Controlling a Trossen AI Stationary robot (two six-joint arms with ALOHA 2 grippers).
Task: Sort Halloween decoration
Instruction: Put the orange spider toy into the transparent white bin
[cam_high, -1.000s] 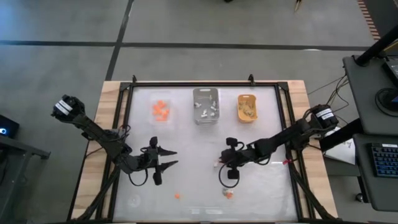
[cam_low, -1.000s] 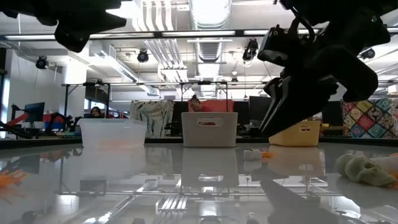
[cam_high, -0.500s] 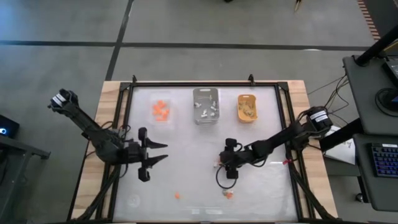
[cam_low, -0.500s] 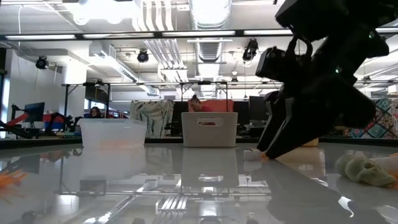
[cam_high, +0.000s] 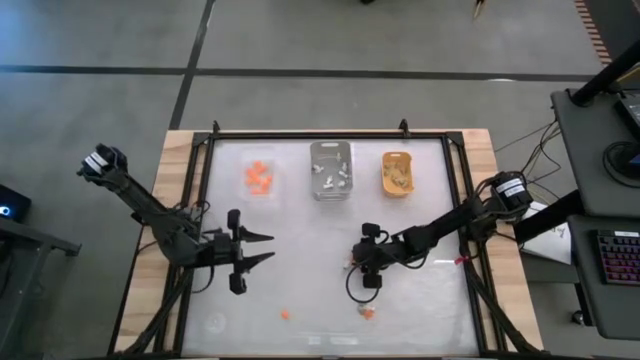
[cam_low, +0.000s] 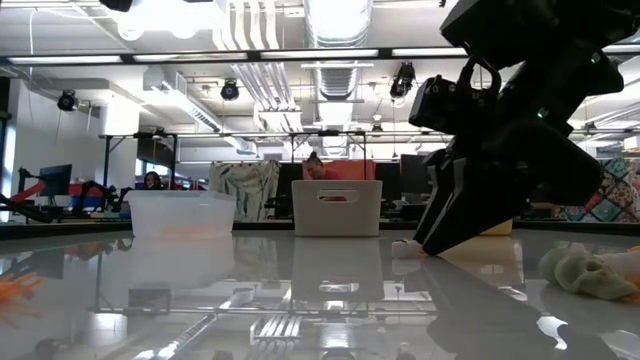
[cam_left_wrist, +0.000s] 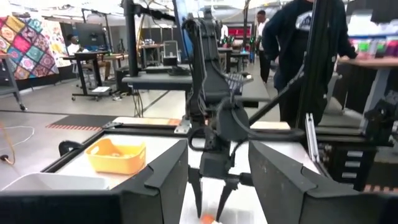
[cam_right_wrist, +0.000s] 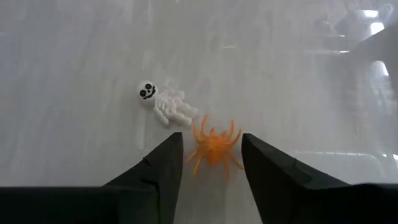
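An orange spider trinket (cam_right_wrist: 214, 150) lies on the white table between the fingertips of my right gripper (cam_right_wrist: 211, 135), which is open and slants down at mid-table (cam_high: 351, 266). The fingers stand on either side of it with a gap showing. A white skeleton trinket (cam_right_wrist: 166, 104) lies just beyond the spider. My left gripper (cam_high: 268, 248) hangs open and level above the table's left half, with nothing between its fingers (cam_left_wrist: 180, 180).
Three small trays stand along the far edge: a clear one (cam_high: 260, 178) with orange pieces, a grey one (cam_high: 331, 170) and an orange-yellow one (cam_high: 397, 173). Loose trinkets lie near the front edge (cam_high: 285, 315) (cam_high: 367, 312). A pale skull (cam_low: 590, 272) lies at the low view's right.
My left gripper has risen and drawn back a little toward the table's left edge, out of the low view's top. My right gripper has sunk until its fingertips stand at the tabletop around the orange spider.
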